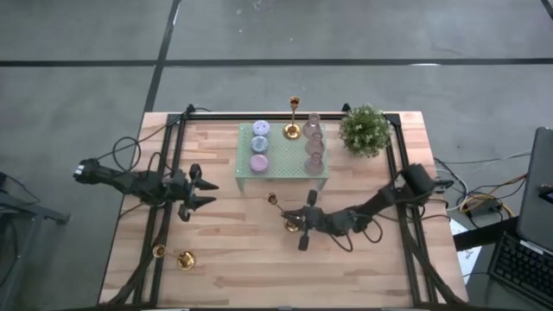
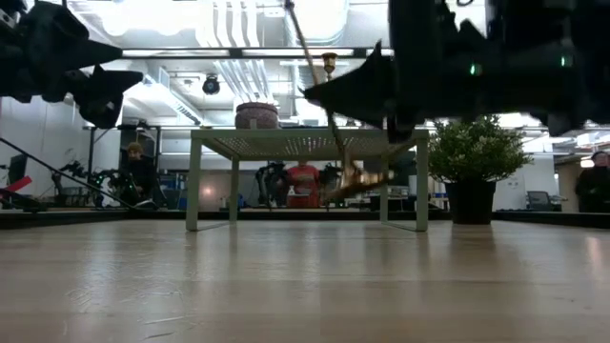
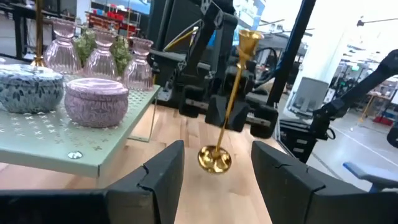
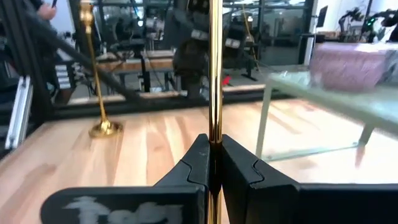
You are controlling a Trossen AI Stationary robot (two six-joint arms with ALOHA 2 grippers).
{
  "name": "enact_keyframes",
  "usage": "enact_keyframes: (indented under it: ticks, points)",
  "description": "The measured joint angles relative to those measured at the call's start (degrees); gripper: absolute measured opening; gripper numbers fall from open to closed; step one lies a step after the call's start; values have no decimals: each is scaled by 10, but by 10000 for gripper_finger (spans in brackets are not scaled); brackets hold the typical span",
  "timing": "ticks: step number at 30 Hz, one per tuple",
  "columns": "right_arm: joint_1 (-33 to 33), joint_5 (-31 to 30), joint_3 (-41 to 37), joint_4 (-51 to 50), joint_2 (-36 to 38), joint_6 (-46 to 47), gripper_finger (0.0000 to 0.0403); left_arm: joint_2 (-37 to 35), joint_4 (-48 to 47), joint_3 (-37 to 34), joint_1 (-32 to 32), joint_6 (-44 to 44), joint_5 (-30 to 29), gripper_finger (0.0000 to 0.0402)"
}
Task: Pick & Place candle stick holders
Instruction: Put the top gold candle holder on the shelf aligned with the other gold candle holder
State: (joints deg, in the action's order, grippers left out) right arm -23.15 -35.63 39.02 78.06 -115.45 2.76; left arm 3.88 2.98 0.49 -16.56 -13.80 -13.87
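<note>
Gripping a slim gold candle stick holder (image 4: 215, 74) by its stem, the right gripper (image 1: 302, 222) has its two dark fingers pressed shut around the metal. From above, this holder (image 1: 282, 213) sits near the middle of the wooden table (image 1: 242, 259), just in front of the pale green stand (image 1: 285, 160). In the low view it is tilted, its round base (image 2: 357, 181) lifted off the wood.

Another gold holder (image 1: 294, 119) stands upright at the back edge of the stand. A third holder (image 1: 177, 257) is at the front left of the table.

The left gripper (image 1: 203, 192) hovers left of the stand, its fingers (image 3: 158, 177) spread apart and holding nothing.

On the stand sit round lidded candles (image 1: 259, 145) in lilac and blue, beside a row of pink glass vases (image 1: 314, 142). A small potted plant (image 1: 365, 130) stands at the back right.

No brand names, labels or readable writing show on any object.
</note>
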Motion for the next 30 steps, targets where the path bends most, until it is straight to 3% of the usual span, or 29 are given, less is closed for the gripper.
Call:
enact_keyframes:
  ticks: [8,18,30]
  points:
    - [-1,-1,39,43,-72,-9,13,4,0,0,0,1,0,193]
    - [-1,-4,44,45,-81,-20,14,5,0,-1,0,1,0,193]
    - [-8,-5,36,44,-81,-12,92,5,0,-1,0,1,0,193]
